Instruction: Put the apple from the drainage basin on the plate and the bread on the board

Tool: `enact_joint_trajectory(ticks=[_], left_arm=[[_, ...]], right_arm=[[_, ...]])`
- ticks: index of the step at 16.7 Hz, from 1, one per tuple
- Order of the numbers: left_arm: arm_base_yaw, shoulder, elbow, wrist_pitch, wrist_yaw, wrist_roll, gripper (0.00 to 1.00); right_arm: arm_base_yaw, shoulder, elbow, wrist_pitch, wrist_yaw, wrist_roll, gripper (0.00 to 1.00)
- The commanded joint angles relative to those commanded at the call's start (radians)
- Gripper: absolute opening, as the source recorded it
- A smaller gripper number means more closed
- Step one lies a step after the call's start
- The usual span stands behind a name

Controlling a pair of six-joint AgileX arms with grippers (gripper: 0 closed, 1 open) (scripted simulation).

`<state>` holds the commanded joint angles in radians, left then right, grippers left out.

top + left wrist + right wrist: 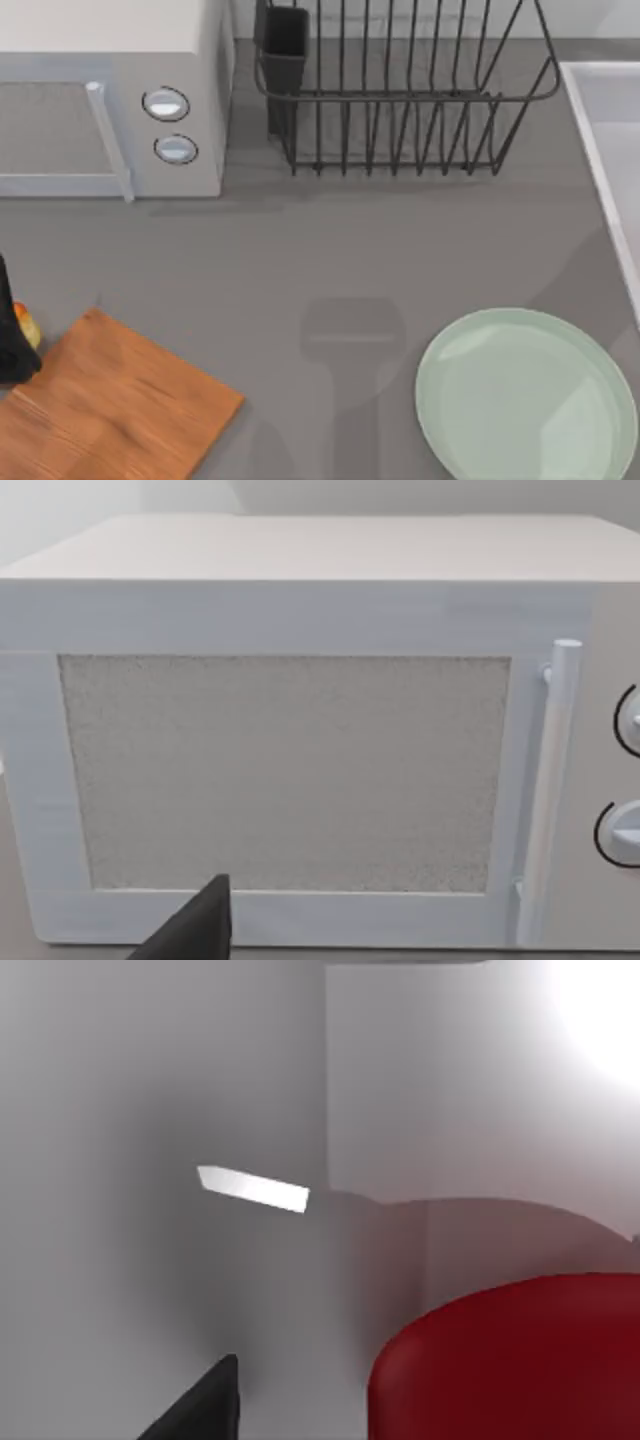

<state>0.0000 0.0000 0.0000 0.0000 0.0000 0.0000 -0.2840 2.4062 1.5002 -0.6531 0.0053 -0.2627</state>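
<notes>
From up top, my left end effector (12, 340) sat at the bench's (300, 260) left edge, a yellow bit of bread (27, 326) against it; I couldn't tell its opening. The grainy orange-brown board (110, 410) lay just beside. The glossy red apple (520, 1360) loomed in the right wrist view. The mint plate (530, 395) lay bare.

Rendered kitchen counter: white microwave (110, 100) at back left, black wire dish rack (400, 90) beside it, sink basin edge (605, 150) at right, wooden cutting board (110, 410), mint-green plate (527, 395) on grey worktop (330, 250).
</notes>
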Motion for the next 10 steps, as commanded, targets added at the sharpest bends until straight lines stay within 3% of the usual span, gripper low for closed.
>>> enact_joint_trajectory(ticks=[6,10], left_arm=[[0.0,0.0,0.0,0.0,0.0,0.0,1.0],[0.0,0.0,0.0,0.0,0.0,0.0,1.0]], right_arm=[[0.0,0.029,-0.019,0.036,0.0,0.0,1.0],[0.0,0.029,-0.019,0.036,0.0,0.0,0.7]])
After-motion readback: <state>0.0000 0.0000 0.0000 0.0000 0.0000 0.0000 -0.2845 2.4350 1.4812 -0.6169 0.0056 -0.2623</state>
